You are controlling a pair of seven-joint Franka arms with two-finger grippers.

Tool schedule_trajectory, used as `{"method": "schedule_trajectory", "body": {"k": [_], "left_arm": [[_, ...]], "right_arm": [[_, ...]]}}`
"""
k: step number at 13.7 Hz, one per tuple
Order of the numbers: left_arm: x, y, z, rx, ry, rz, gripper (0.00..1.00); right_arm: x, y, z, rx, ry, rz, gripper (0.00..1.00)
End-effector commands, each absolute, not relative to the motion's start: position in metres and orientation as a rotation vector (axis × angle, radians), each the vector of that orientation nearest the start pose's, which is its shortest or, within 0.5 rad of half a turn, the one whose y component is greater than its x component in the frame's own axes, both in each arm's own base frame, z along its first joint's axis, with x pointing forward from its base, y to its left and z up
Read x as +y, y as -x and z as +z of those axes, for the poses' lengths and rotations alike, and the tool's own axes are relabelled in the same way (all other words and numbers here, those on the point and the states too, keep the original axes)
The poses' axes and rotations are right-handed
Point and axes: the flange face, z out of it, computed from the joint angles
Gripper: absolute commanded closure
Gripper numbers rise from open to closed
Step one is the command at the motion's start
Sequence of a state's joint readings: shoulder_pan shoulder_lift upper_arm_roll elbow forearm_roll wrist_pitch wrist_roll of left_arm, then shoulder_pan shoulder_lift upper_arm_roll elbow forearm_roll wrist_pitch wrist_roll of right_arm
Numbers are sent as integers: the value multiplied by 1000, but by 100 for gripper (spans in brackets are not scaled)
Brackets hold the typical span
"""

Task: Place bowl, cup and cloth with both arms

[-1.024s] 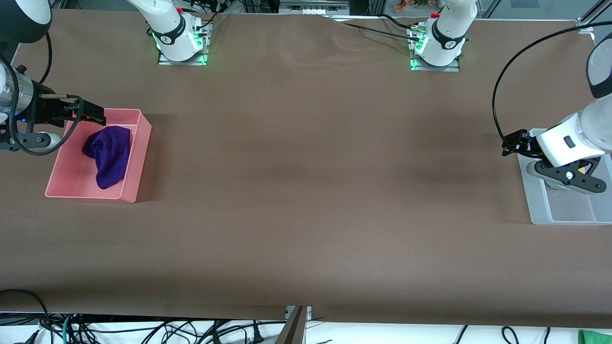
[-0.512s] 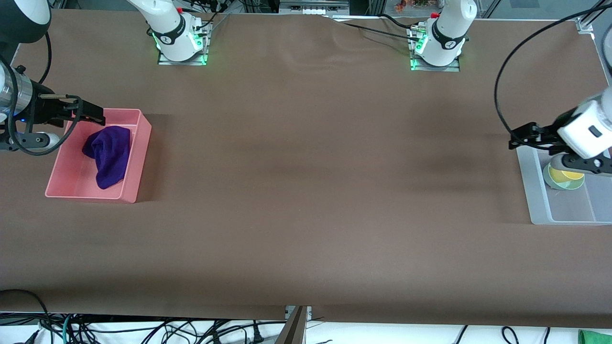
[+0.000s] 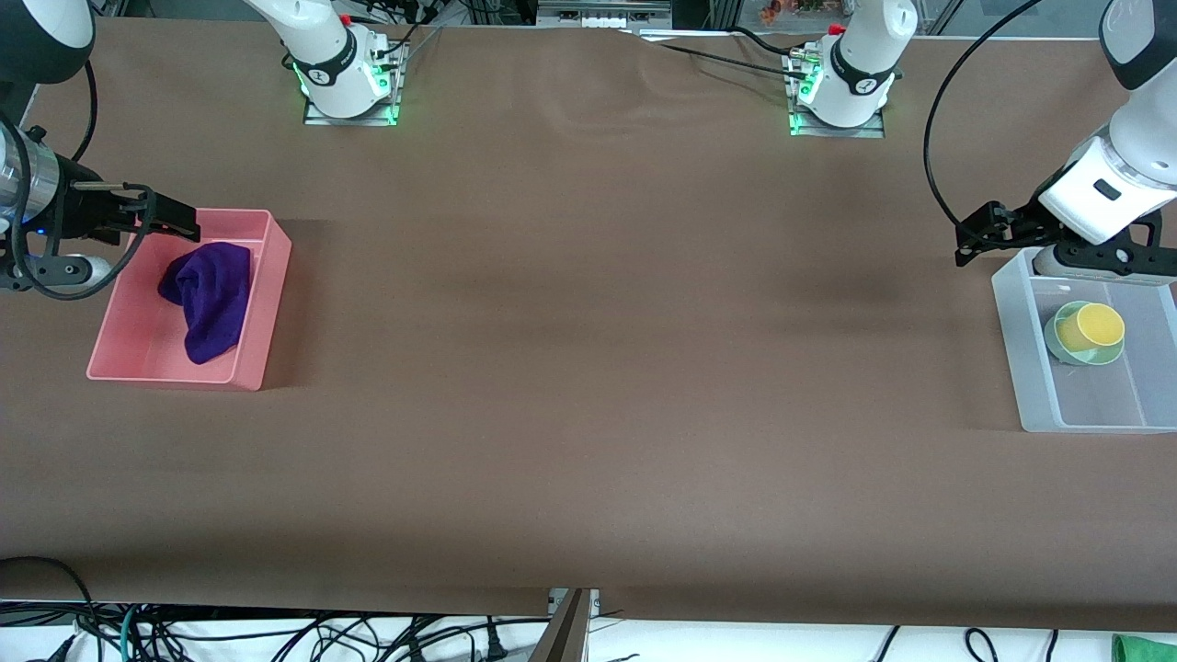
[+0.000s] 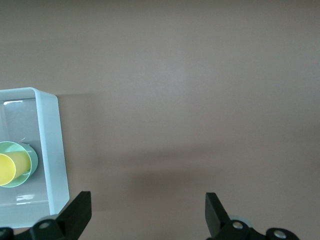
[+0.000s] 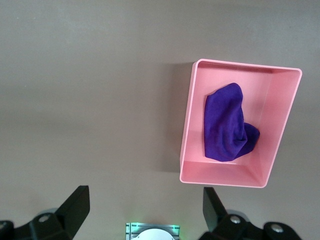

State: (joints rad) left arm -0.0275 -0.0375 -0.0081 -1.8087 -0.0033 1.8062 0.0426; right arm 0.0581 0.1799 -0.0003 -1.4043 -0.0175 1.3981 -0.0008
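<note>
We see the yellow cup standing inside the pale green bowl, and both sit in the clear bin at the left arm's end of the brown counter. The left gripper hangs over the bin's edge at about 11 o'clock from the bowl; in the left wrist view its 2 fingers stand wide apart with nothing between them. The purple cloth lies crumpled in the pink bin at the right arm's end. The right gripper hovers over that bin's rim at about 11 o'clock from the cloth, its 2 fingers also spread wide and empty.
</note>
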Motion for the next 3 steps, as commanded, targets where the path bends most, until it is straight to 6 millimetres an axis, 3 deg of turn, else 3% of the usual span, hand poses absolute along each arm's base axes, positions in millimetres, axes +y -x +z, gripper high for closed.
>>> {"method": "schedule_trajectory", "body": {"k": [1,3], "left_arm": [[-27,-553,551,128,3146,-70,0],[-28,-552,552,131,3145,-51,0]], "right_arm": [[30,-588,589,-92,3144,280,0],[30,-588,589,-92,3145,280,0]]}}
